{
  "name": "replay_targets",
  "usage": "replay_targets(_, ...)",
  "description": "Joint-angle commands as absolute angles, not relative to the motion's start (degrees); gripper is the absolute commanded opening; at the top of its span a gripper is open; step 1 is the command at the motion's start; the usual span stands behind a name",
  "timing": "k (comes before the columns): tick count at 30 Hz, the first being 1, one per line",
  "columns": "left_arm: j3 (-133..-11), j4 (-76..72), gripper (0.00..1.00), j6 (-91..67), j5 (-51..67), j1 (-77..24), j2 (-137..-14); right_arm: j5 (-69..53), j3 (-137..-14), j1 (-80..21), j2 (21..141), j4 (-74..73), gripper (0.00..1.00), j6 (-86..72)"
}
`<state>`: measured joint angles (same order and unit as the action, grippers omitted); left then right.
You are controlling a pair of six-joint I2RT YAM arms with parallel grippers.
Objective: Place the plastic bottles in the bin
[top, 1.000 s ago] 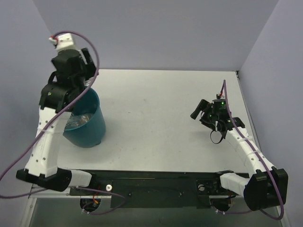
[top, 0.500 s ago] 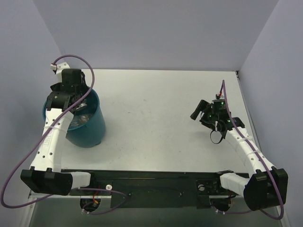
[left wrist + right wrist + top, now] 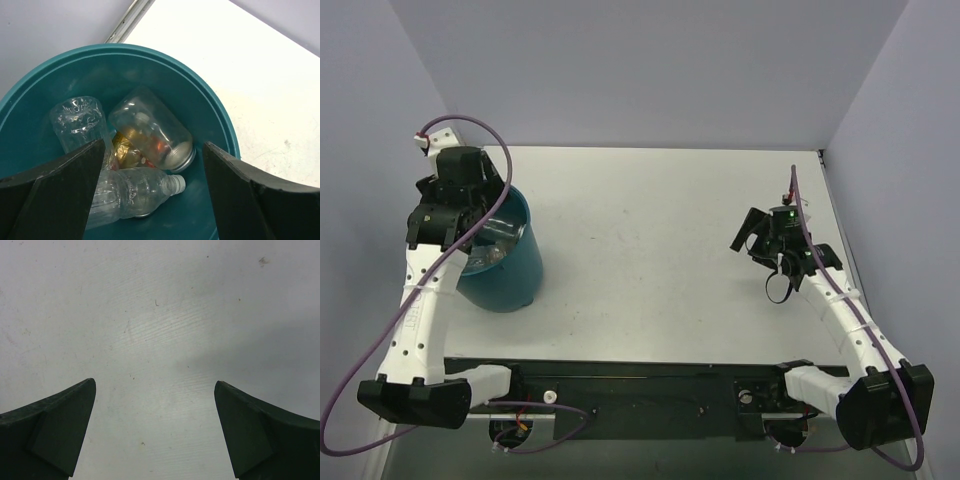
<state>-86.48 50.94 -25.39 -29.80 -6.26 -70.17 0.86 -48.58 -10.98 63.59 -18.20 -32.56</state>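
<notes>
**Left pincer lets go over the bin; no bottles left outside it**

At the far left, the left pincer [image 3: 152,167] hangs tilted over the mouth of the bin [image 3: 510,278]. It is released: the fingers stand wide apart with nothing between them. A second ago this arm rode higher above the bin. Since then it has dropped toward the rim and drawn slightly left, and the fingers have spread. I judge from this that a bottle has just been let fall.

Inside the bin lie the bottles [image 3: 150,131]. A crushed clear one leans on the left wall, and a wider clear one lies at the middle. A third lies on its side below them, cap pointing right, and a gold label [image 3: 125,152] shows among them. All rest on the bin's floor, free of the fingers.

Right of the bin the surface [image 3: 640,230] shows no bottle in the top view.

Well right of the bin, the right pincer [image 3: 155,405] hovers over the surface. It is also released, holds nothing and has barely stirred.

The task looks done, or nearly so, with only the left arm's withdrawal from the bin remaining.
</notes>
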Motion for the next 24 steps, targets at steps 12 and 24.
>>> replay_targets(12, -84.11, 32.71, 0.91, -20.04, -8.36, -27.14, -69.95, 33.13, -56.69, -11.95, 58.45, -33.84, 1.0, -31.11)
replay_targets(24, -84.12, 28.83, 0.91, -22.15, -0.35, -38.67, -79.11, 33.49, -52.82, -12.04, 55.9, -35.16, 1.0, -33.49)
